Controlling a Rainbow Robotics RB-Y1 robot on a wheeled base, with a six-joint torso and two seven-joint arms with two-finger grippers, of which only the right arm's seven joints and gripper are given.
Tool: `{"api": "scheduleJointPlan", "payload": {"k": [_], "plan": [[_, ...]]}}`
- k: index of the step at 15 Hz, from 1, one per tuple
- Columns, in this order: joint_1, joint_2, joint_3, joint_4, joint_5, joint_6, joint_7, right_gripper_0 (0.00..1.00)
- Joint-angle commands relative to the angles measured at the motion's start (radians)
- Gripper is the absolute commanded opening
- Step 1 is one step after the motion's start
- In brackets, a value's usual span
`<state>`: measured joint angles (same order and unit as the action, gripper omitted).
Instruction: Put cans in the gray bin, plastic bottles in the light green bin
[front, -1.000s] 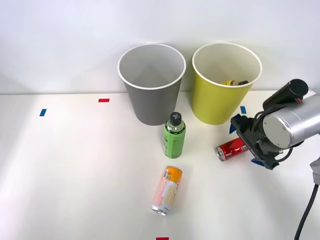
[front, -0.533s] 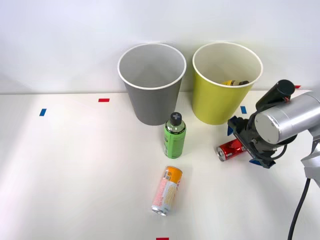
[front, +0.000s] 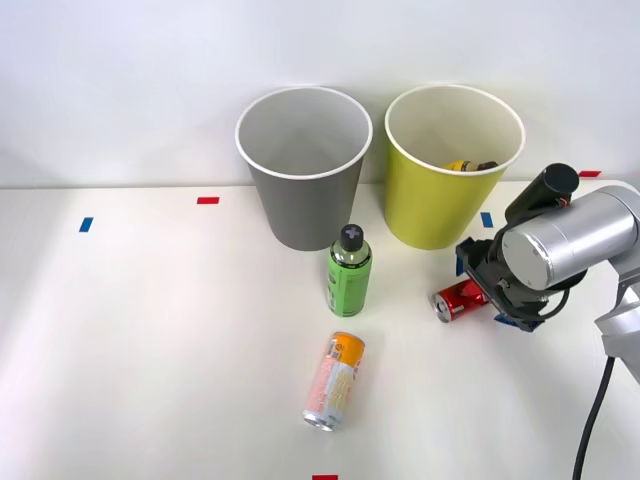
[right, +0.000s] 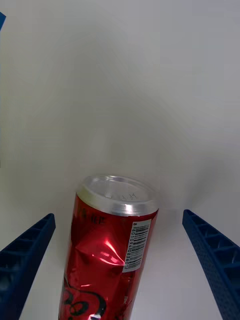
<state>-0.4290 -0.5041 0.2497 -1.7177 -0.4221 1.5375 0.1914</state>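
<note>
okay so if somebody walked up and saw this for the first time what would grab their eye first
Probably the right gripper, jaws open on either side of the red can lying on the table's right side. Behind stand the gray bin and the light green bin side by side. The green bottle stands upright in front of them, with the orange and pink can lying nearer the camera.

Looks like a robot lab test setup: plain white table (front: 150, 330) against a bare white wall (front: 120, 80), with little red and blue tape markers (front: 207, 200) stuck around the tabletop.
</note>
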Motion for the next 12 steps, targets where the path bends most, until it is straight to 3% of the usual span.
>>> {"api": "scheduleJointPlan", "payload": {"k": [1, 7, 8, 9, 12], "plan": [[0.001, 0.019, 0.002, 0.000, 0.034, 0.000, 0.033, 0.73], [0.004, 0.056, 0.002, 0.000, 0.097, 0.001, 0.088, 0.47], [0.004, 0.061, 0.002, 0.000, 0.106, 0.001, 0.095, 0.37], [0.006, 0.062, 0.000, 0.000, 0.111, 0.001, 0.102, 0.18], [0.019, 0.062, 0.002, 0.000, 0.131, 0.001, 0.117, 0.00]]}}
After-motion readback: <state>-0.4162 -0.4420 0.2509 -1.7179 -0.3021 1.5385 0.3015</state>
